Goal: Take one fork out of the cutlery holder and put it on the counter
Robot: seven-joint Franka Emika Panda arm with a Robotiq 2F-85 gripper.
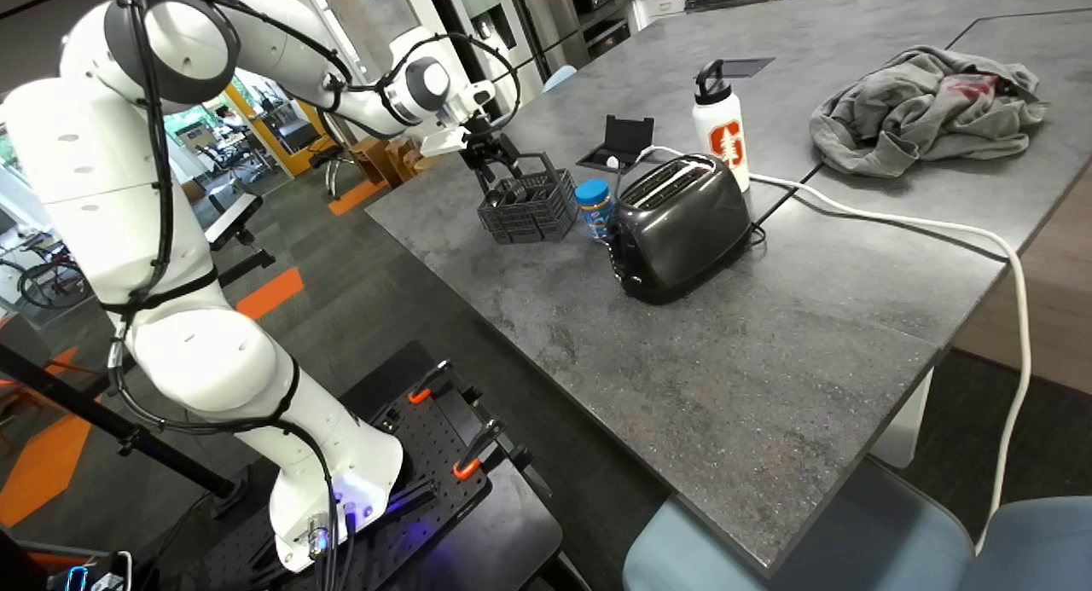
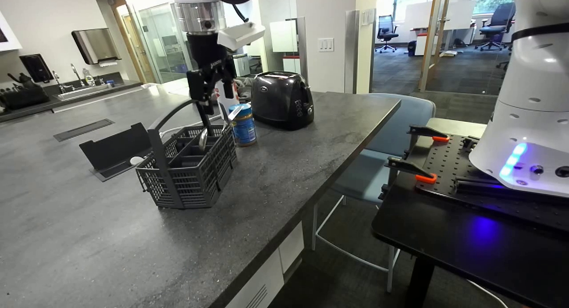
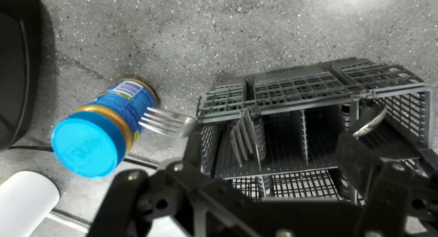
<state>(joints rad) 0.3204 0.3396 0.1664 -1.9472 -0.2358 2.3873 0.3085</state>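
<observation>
- One leaning fork (image 3: 167, 123) hangs over the end rim of the cutlery basket (image 3: 301, 88), tines towards the jar (image 3: 125, 102); an upright fork (image 3: 251, 127) stands inside at the same end. Both are within the basket's hold, not yet taken out.
- Step in hand, by judgement: lining up for the grasp.
- Fingers (image 3: 354, 158): spread wide, nothing held. The upright fork shows in the gap; the leaning fork's neck passes behind one fingertip, contact undetermined.
- Next move, by judgement: settle on a single fork, centre and lower the fingers around it, close, lift until the handle clears the rim, then lay it on the tabletop (image 2: 111, 237). The neighbouring fork might snag.
- Arm (image 1: 102, 190): mounted beside the tabletop, elbow high, forearm sloping down across the edge, fingers pointing down at the basket. Both fingertips are still above the rim.
</observation>
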